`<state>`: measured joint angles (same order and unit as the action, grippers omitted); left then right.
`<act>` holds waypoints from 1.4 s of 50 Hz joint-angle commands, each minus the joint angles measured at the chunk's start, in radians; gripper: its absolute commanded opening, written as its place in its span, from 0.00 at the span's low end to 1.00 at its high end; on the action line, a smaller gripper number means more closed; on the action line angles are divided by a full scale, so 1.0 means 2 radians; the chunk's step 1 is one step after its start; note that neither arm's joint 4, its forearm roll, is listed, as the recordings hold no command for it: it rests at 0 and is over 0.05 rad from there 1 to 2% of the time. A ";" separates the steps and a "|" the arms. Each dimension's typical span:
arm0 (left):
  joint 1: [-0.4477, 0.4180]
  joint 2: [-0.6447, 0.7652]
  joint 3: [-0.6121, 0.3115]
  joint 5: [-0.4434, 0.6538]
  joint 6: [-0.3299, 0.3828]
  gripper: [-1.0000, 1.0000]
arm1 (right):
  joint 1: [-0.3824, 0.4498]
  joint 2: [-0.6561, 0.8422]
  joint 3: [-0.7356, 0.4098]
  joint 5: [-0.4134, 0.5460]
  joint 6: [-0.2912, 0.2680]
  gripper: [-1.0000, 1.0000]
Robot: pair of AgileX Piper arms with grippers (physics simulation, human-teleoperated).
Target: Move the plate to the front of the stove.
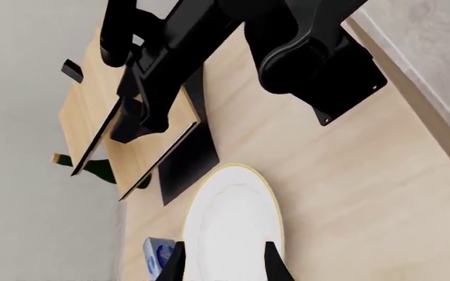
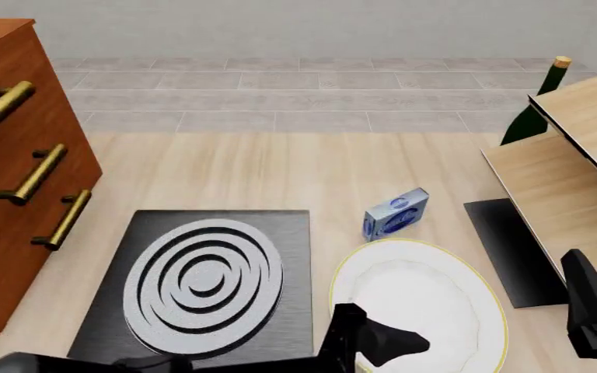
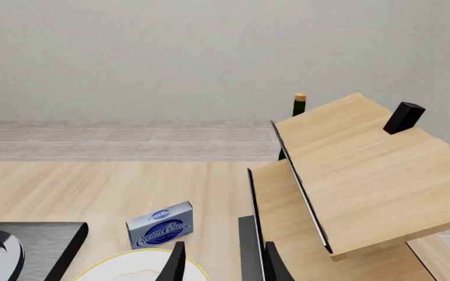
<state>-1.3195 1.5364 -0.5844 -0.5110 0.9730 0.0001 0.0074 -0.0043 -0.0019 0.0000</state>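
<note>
The stove [image 2: 200, 291] lay at the left of the table. Just right of it sat the plate [image 2: 423, 307], with the left gripper [image 1: 223, 263] reaching over its near-left edge, fingers apart and both over the plate. A blue box [image 2: 396, 214] stood behind the plate. The right gripper's [image 3: 223, 263] fingers were apart, holding nothing.

A smooth, glossy white ceramic-looking plate with a thin yellow-gold rim [image 2: 423, 299] lies on the pale matt wood-grain tabletop [image 2: 277, 167], right of a brushed-metal-looking black stove slab [image 2: 288, 256]; at far left, a polished reddish wooden drawer cabinet [image 2: 8, 179] carries shiny brass-coloured bar handles [image 2: 34, 175].
</note>
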 commanded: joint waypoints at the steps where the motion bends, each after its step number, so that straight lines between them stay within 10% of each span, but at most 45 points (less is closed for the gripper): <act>1: 0.000 0.015 0.010 -0.014 0.014 1.00 | 0.000 0.000 0.000 0.000 0.000 1.00; 70: 0.015 0.101 -0.013 -0.022 0.052 1.00 | 0.000 0.000 0.000 0.000 0.000 1.00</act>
<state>-1.3023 1.7303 -0.6004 -0.5617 1.0707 0.0001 0.0075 -0.0043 -0.0019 0.0000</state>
